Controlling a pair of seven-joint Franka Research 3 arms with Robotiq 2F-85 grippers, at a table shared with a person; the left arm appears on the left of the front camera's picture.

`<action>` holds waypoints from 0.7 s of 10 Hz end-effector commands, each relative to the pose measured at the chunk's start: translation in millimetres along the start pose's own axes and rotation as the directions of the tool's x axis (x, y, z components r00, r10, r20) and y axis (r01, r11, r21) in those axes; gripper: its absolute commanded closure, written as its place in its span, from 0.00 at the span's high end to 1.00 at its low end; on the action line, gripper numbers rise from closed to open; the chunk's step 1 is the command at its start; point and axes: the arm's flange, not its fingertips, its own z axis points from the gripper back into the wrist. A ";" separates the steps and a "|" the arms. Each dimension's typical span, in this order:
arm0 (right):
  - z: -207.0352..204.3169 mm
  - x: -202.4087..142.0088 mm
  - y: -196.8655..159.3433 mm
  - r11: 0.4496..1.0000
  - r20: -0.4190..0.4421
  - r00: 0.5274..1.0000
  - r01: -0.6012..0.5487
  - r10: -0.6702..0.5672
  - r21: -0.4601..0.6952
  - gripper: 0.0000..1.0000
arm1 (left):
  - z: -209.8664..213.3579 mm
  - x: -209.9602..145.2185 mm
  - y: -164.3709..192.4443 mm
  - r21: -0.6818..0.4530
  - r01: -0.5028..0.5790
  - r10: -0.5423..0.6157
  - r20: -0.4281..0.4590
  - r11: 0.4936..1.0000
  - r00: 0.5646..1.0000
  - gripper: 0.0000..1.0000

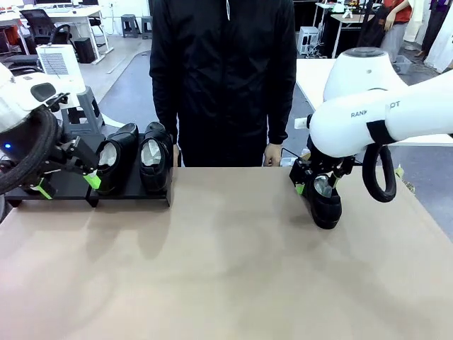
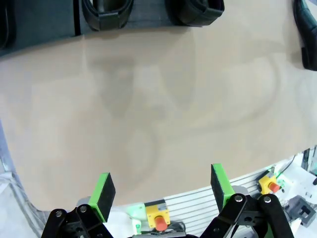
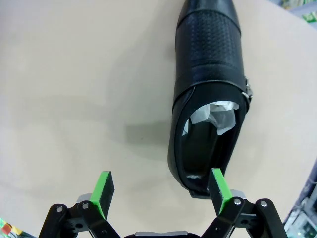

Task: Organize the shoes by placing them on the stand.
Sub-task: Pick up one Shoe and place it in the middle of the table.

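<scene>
1. Front view: two glossy black slip-on shoes (image 1: pixel 134 157), white paper stuffed inside each, stand side by side on the low matte-black stand (image 1: pixel 127 193) at the tan table's (image 1: pixel 226 269) far left.
2. A third shoe (image 1: pixel 324 202) sits alone on the table at the far right, well apart from the stand; four shoes are visible in all.
3. The left gripper (image 1: pixel 67 183) hangs by the stand's left part with its fingers spread and nothing between them.
4. Right wrist view: the right gripper (image 3: pixel 161 191) is open, one green pad (image 3: pixel 218 184) touching the shoe's heel rim; the shoe lies partly in the gap.
5. A person in black (image 1: pixel 223 78) stands behind the table.
</scene>
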 end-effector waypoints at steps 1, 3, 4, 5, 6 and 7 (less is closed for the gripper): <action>9.5 -0.7 -0.5 1.000 0.014 1.000 -0.023 0.023 -0.002 1.00 | 0.9 2.1 1.2 -0.016 0.013 -0.013 -0.002 1.000 1.000 1.00; 9.5 -0.7 -0.5 1.000 0.014 1.000 -0.023 0.023 -0.002 1.00 | 0.9 2.1 1.2 -0.016 0.013 -0.013 -0.002 1.000 1.000 1.00; 0.0 0.0 -0.3 1.000 -0.001 1.000 -0.003 0.003 0.000 1.00 | 0.9 2.1 1.2 -0.016 0.013 -0.013 -0.002 1.000 1.000 1.00; -3.4 5.6 2.2 0.999 0.026 1.000 0.000 0.001 -0.032 1.00 | 0.9 2.1 1.2 -0.016 0.013 -0.013 -0.002 1.000 1.000 1.00; -12.6 18.4 2.7 1.000 0.041 0.999 0.020 -0.019 -0.010 1.00 | 0.9 2.1 1.2 -0.016 0.013 -0.013 -0.002 1.000 1.000 1.00; -24.0 29.6 2.7 0.999 0.040 0.999 0.035 -0.035 0.002 1.00 | 0.9 2.1 1.2 -0.016 0.013 -0.013 -0.002 1.000 1.000 1.00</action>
